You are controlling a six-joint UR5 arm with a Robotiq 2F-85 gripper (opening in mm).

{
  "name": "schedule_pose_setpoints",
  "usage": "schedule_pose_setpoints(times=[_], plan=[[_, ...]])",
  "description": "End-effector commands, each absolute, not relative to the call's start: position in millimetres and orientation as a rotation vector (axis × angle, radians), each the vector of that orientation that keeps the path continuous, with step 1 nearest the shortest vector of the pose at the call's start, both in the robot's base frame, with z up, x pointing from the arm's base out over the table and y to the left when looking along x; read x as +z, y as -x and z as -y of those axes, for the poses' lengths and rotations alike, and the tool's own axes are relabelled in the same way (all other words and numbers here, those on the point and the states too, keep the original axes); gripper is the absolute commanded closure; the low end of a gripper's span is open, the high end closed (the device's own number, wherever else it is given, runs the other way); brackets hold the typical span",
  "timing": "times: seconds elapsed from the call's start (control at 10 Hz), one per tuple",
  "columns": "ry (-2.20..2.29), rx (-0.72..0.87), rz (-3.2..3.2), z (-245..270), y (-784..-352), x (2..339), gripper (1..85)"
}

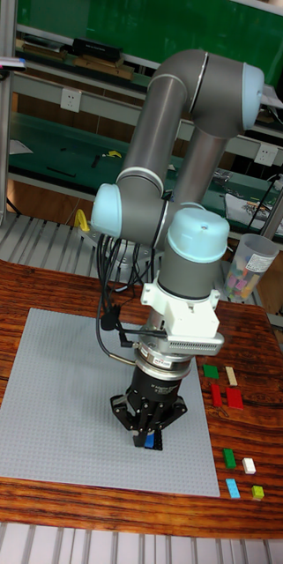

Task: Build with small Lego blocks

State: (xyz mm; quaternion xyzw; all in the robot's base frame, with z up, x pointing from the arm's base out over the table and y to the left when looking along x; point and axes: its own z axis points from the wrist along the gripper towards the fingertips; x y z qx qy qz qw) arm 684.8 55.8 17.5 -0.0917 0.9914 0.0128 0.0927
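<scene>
Blue brick (150, 441) pinched between the fingers of the gripper (148, 438), low over grey studded baseplate (62, 397) | step: seat it; judged best lowered square to studs, pressed straight down | loose glossy bricks (227, 397) lie right on wood-grain table (35, 282); clear plastic cup (250, 264) behind

One tall fixed camera stood in front of the desk (35, 282), raised, looking down and toward 12 o'clock at fairly close range, the arm (172, 159) filling its centre.
</scene>
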Motion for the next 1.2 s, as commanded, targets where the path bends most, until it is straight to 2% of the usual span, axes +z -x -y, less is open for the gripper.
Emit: schedule_pose_setpoints(times=[0.0, 1.1], plan=[[0.258, 0.070, -2.932, -59.6, -686.9, 15.3, 84.3], [0.308, 0.056, -2.954, -53.3, -684.9, 24.3, 84.3]])
